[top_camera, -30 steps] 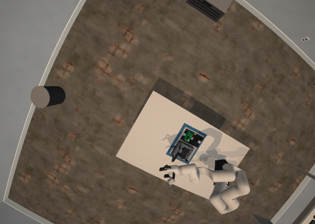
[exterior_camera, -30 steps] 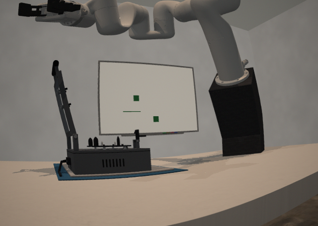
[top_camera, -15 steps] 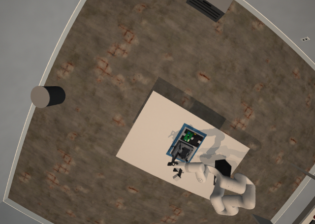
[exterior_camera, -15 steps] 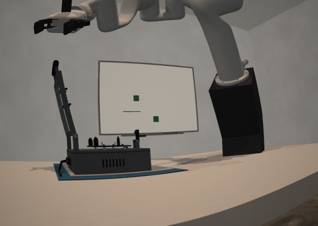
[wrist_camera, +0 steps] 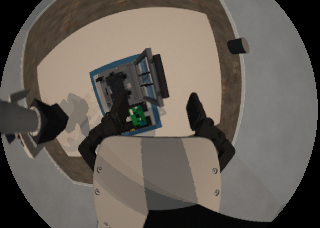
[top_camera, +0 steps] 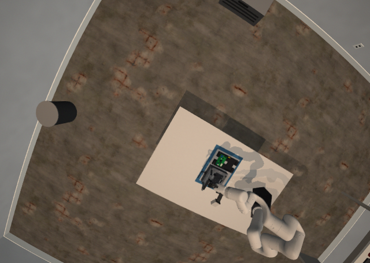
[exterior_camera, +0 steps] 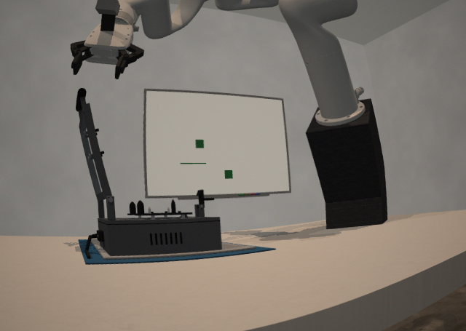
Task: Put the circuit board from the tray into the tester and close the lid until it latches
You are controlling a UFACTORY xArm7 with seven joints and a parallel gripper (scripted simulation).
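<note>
The green circuit board (top_camera: 221, 159) (wrist_camera: 137, 116) lies in one pocket of the black tray (top_camera: 229, 164); too small to tell its connector end surely. The grey tester (exterior_camera: 162, 235) stands beside the tray. Its lid (exterior_camera: 91, 150) (wrist_camera: 148, 78) is raised, tilted slightly back past upright, with the black handle (exterior_camera: 81, 99) (wrist_camera: 161, 76) at its upper edge. The latch hook (exterior_camera: 201, 202) stands opposite the hinge. Three black posts rise from the plate, one (exterior_camera: 172, 206) alone; no board shows on it. My gripper (exterior_camera: 96, 74) (wrist_camera: 158, 98) is open and empty above the lid handle, tilted.
A blue mat (top_camera: 217, 147) (exterior_camera: 94, 260) lies under tester and tray on the pale table (top_camera: 173, 152) (exterior_camera: 226, 282). A black cable (exterior_camera: 89, 244) bends down at the tester's hinge side. The arm's black pedestal (exterior_camera: 352, 169) stands on the hook side. A whiteboard (exterior_camera: 169, 121) is in the background.
</note>
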